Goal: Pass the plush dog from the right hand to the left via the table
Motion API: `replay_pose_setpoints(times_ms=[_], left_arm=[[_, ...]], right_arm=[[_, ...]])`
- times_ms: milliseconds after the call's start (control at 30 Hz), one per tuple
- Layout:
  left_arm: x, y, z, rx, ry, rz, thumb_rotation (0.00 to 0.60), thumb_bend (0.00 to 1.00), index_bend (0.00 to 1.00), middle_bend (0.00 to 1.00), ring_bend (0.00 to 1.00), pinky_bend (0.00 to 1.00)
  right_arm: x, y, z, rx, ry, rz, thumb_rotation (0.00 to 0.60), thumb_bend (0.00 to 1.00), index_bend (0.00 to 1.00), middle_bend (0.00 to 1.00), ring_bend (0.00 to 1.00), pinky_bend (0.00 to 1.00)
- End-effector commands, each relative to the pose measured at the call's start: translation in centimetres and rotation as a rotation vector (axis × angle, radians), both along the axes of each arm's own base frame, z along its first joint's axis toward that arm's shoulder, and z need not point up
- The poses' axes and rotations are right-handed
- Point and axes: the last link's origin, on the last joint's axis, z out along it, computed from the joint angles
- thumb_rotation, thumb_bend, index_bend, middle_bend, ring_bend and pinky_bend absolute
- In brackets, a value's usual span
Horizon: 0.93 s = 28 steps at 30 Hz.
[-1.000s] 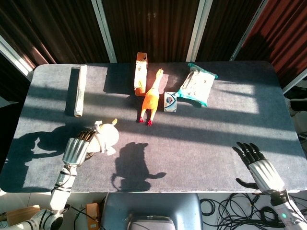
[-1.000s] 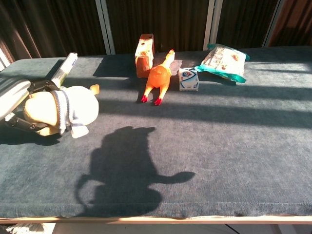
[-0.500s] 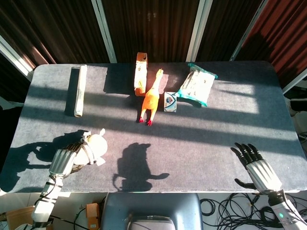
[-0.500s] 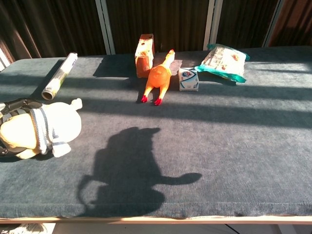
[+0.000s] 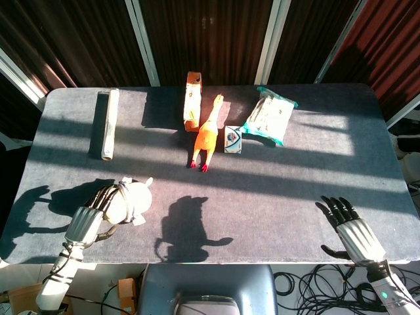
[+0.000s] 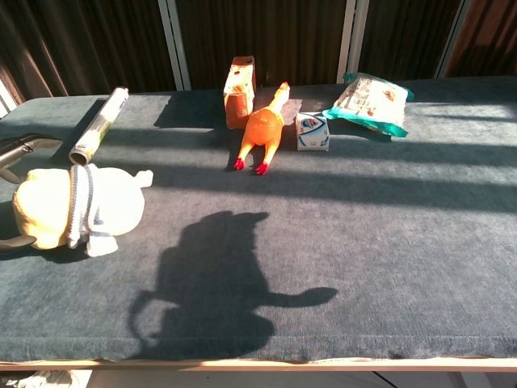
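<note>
The plush dog (image 5: 131, 200), cream with a grey-white scarf, lies near the table's front left corner; the chest view shows the plush dog (image 6: 81, 208) low on the dark cloth. My left hand (image 5: 92, 216) reaches in from the front left and its fingers (image 5: 108, 195) curl over the dog's head, holding it. In the chest view one finger (image 6: 24, 146) stands a little off the top of the toy and another lies under it. My right hand (image 5: 353, 231) hovers at the front right edge, fingers spread, holding nothing.
At the back of the table (image 5: 282, 190) lie a rolled sheet (image 5: 105, 125), an orange carton (image 5: 192, 100), a rubber chicken (image 5: 207, 134), a small box (image 5: 233, 139) and a teal-edged packet (image 5: 270, 115). A large shadow falls on the front middle.
The left hand drew the dog back toward the front left corner, then nudged it slightly forward again. One finger now stands off the toy's top. The right hand has barely moved.
</note>
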Motion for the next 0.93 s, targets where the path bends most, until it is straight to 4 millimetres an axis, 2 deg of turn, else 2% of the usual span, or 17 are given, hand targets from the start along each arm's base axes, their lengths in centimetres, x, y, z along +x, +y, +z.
replay_pose_setpoints(times_ms=[33, 200, 367, 467, 600, 733, 933], left_arm=[[0.6, -1.8, 2.5, 0.037, 0.034, -0.039, 0.600, 0.21, 0.00, 0.00, 0.00, 0.28], [0.7, -4.9, 4.5, 0.071, 0.061, -0.050, 0.600, 0.21, 0.00, 0.00, 0.00, 0.27], [-0.9, -7.0, 3.7, 0.002, 0.044, 0.002, 0.600, 0.16, 0.00, 0.00, 0.00, 0.27], [-1.7, -7.3, 3.4, -0.055, 0.067, 0.049, 0.600, 0.14, 0.00, 0.00, 0.00, 0.27], [-1.9, -7.2, 4.2, -0.028, 0.064, 0.086, 0.600, 0.12, 0.00, 0.00, 0.00, 0.26], [-2.0, -8.0, 4.7, 0.023, 0.073, 0.106, 0.600, 0.00, 0.00, 0.00, 0.01, 0.25], [-1.5, -8.6, 5.0, 0.057, 0.067, 0.076, 0.600, 0.00, 0.00, 0.00, 0.03, 0.24]], right_arm=[[0.0, 0.0, 0.0, -0.001, 0.002, 0.000, 0.600, 0.09, 0.00, 0.00, 0.00, 0.03], [0.0, 0.2, 0.0, -0.005, 0.003, -0.001, 0.600, 0.09, 0.00, 0.00, 0.00, 0.03], [0.0, 0.5, -0.2, -0.007, 0.007, 0.001, 0.600, 0.09, 0.00, 0.00, 0.00, 0.03], [0.0, 0.8, -0.4, -0.008, 0.015, 0.012, 0.600, 0.09, 0.00, 0.00, 0.00, 0.03], [0.0, 1.1, -0.5, -0.002, 0.025, 0.022, 0.600, 0.09, 0.00, 0.00, 0.00, 0.03], [-0.1, 1.3, -0.5, 0.002, 0.027, 0.029, 0.600, 0.09, 0.00, 0.00, 0.00, 0.03], [-0.1, 1.4, -0.5, 0.003, 0.029, 0.026, 0.600, 0.09, 0.00, 0.00, 0.00, 0.03]])
